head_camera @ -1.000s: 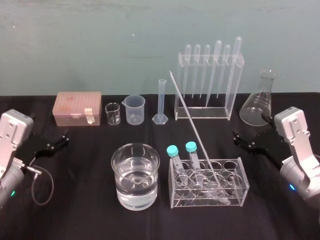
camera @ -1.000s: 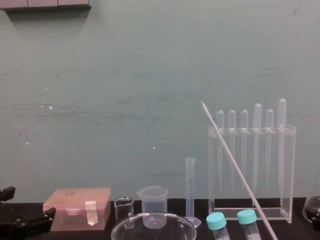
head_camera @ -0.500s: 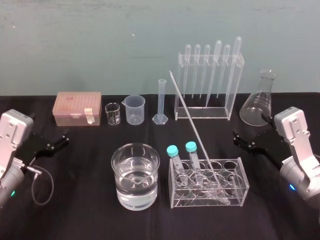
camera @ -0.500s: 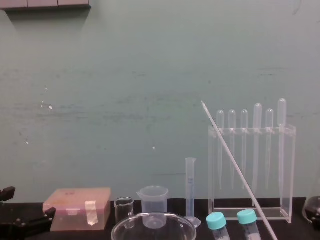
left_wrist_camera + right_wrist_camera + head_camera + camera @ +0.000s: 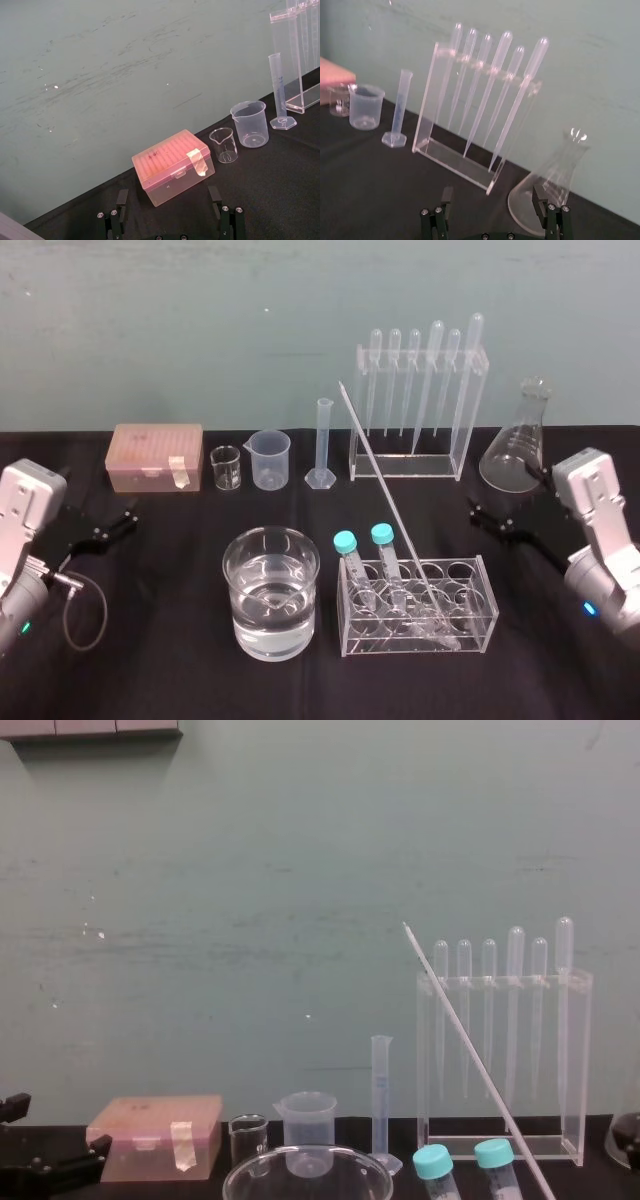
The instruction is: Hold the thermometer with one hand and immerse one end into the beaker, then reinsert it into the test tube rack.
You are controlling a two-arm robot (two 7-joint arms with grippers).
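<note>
The thermometer (image 5: pixel 385 500), a long thin whitish rod, leans with its lower end in the test tube rack, a low clear stand (image 5: pixel 470 612) at the front centre. Its tip points up toward the back left (image 5: pixel 470 1040). The beaker (image 5: pixel 270 540), wide, clear and part full of water, stands just left of that stand; its rim also shows in the chest view (image 5: pixel 307 1157). The pipette rack (image 5: pixel 466 410), a tall acrylic frame with several pipettes, stands at the back (image 5: pixel 427 115). My left gripper (image 5: pixel 112 523) is open at the far left (image 5: pixel 170 220). My right gripper (image 5: pixel 490 517) is open at the far right (image 5: pixel 495 217). Neither holds or touches anything.
Two teal-capped tubes (image 5: pixel 345 540) stand in the low stand. Along the back are a pink tip box (image 5: pixel 157 455), a tiny glass beaker (image 5: pixel 225 468), a frosted spouted beaker (image 5: pixel 270 458), a graduated cylinder (image 5: pixel 322 445) and a conical flask (image 5: pixel 518 445) close to my right gripper.
My right arm has shifted slightly. The left arm and all the glassware are still.
</note>
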